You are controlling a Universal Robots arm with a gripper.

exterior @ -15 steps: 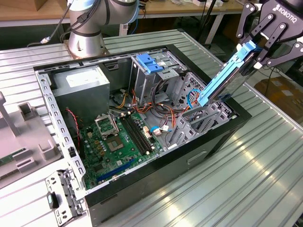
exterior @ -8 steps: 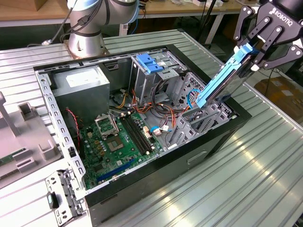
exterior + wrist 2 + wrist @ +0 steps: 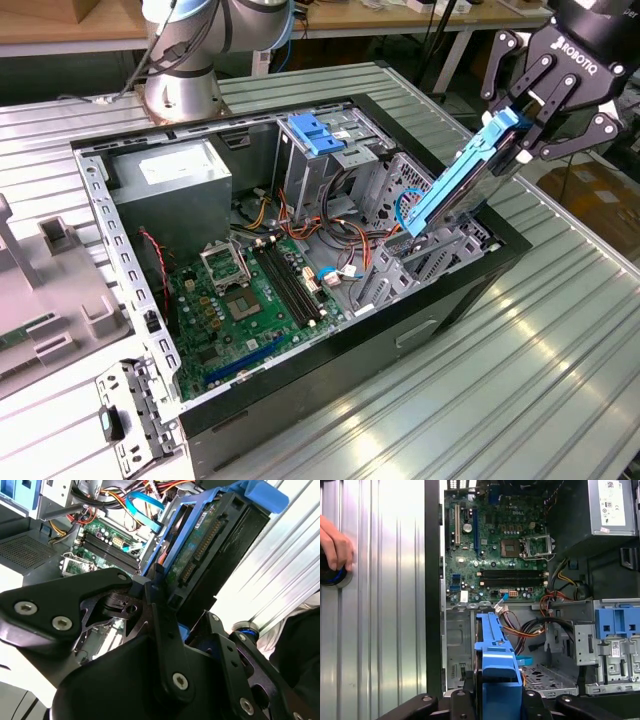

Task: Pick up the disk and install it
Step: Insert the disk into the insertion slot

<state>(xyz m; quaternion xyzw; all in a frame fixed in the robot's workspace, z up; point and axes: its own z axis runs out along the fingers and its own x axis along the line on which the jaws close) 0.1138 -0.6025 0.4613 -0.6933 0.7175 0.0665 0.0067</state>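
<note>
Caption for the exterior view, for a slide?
The gripper holds the disk, tilted, over the open computer case.

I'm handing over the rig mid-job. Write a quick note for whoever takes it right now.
Gripper: shut on the disk's upper end.
Disk: lifted and tilted, its lower end down at the open case, on the exterior view's right.
Done: disk picked up.
Left: disk not yet seated in the case.
Note: in the first wrist view a hand grips a black, blue-ringed part at the left edge.
</note>
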